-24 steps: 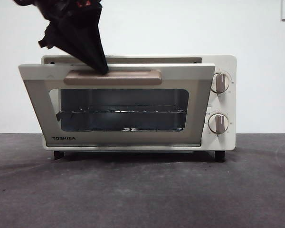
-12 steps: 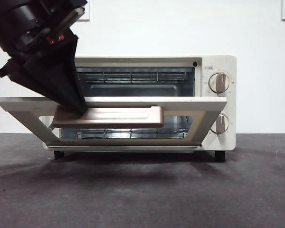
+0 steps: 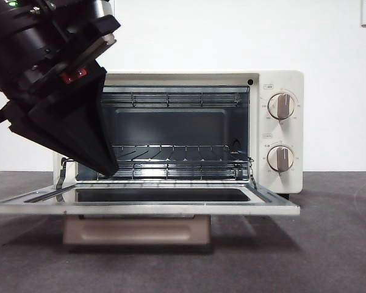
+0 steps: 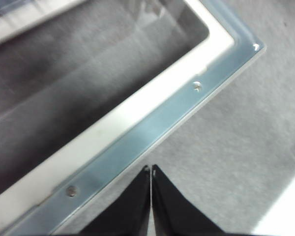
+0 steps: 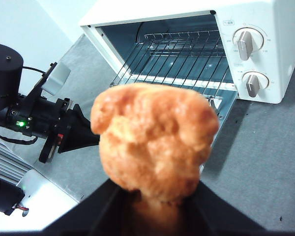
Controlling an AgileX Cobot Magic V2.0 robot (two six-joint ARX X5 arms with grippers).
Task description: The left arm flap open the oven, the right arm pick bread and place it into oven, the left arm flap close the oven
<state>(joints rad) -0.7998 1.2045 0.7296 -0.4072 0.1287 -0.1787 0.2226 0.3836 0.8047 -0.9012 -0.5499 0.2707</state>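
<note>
Left hand (image 4: 151,169): jaws pressed together, nothing between them, tip hovering just above the front rim of the oven door (image 4: 152,125). In the front view the left hand (image 3: 108,170) comes down big and dark from the upper corner, tip near the hinge-side corner of the oven mouth.

Right hand (image 5: 152,196): clamped on the bread (image 5: 155,140), golden-orange lump with a bumpy rounded top. It is held in the air in front of the oven (image 5: 201,54), well apart from it, not yet inside.

Oven door (image 3: 143,201) is flapped fully down, lying about level in front of the oven. Its beige handle (image 3: 137,230) hangs under the front edge, close to the grey table (image 3: 329,256); contact not clear. Glass pane faces up.

Behind the door, the cavity is open. Wire rack (image 3: 180,162) sits in the lower half, bare. A second set of bars shows near the ceiling of the cavity.

Two round knobs sit one above the other on the oven's side panel: upper knob (image 3: 282,105), lower knob (image 3: 281,158). Both pointers roughly upright.

Oven body (image 3: 280,79) is cream-white and stands on the table against a plain white wall (image 3: 232,30).
</note>
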